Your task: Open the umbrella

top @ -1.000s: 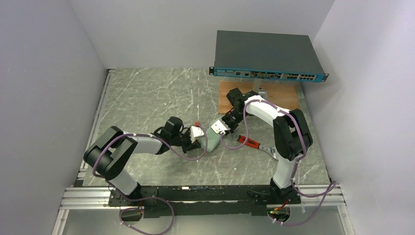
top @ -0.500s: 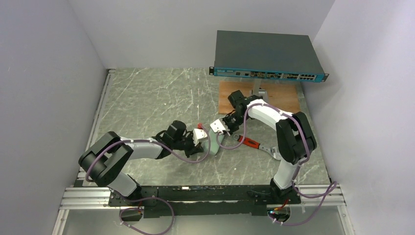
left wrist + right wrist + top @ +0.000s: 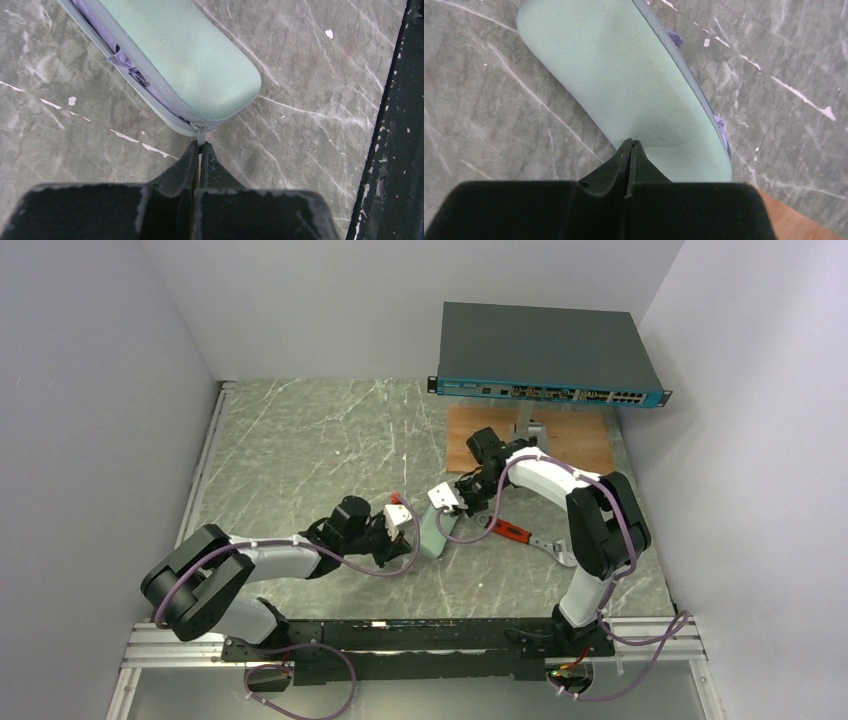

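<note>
The mint-green clamshell case point(image 3: 432, 532) lies on the marble table between both arms. Its zip is partly undone, and the umbrella's lavender fabric point(image 3: 127, 64) shows through the gap; it also shows at the case's edge in the right wrist view point(image 3: 722, 129). The rest of the umbrella is hidden inside. My left gripper point(image 3: 200, 145) is shut on the small zipper pull point(image 3: 201, 135) at the case's rounded end point(image 3: 210, 75). My right gripper point(image 3: 630, 143) is shut, its tips resting on the case's lid point(image 3: 624, 80). From above, the left gripper point(image 3: 415, 538) and the right gripper point(image 3: 442, 514) flank the case.
A network switch point(image 3: 545, 355) stands raised at the back right over a wooden board point(image 3: 585, 443). A red-handled tool point(image 3: 510, 531) lies right of the case. A small red part is fixed to the left wrist. A black rail point(image 3: 395, 125) runs along the near table edge.
My left arm has drawn back toward the near left, carrying the zipper pull round the case's end. The case has turned and shifted slightly. My right gripper stayed on the lid.
</note>
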`<state>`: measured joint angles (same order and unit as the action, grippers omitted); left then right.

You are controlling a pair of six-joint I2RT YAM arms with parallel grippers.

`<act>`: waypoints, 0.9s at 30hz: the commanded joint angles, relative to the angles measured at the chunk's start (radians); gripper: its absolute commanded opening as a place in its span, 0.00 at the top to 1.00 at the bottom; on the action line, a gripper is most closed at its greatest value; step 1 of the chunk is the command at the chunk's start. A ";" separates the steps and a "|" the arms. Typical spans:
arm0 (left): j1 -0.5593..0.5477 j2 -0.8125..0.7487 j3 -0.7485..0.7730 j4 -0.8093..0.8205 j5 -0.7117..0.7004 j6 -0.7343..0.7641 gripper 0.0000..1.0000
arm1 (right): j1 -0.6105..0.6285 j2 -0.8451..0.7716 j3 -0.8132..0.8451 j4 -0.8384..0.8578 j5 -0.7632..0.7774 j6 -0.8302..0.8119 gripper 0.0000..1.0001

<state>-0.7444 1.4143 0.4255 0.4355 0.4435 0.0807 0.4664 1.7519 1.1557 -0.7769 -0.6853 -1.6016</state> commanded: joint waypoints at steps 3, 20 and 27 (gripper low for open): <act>-0.012 -0.016 -0.004 0.051 -0.032 -0.049 1.00 | 0.001 0.062 0.016 -0.090 0.043 0.145 1.00; 0.175 0.103 0.047 0.064 0.154 -0.307 0.78 | -0.018 0.006 0.067 -0.199 -0.059 0.375 0.84; 0.299 0.106 0.144 -0.055 0.154 -0.232 0.59 | -0.019 -0.048 0.230 -0.301 -0.085 0.173 0.26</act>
<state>-0.5236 1.5166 0.5053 0.4171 0.5636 -0.1921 0.4530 1.7802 1.2873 -1.0115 -0.7055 -1.2793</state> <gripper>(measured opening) 0.359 0.684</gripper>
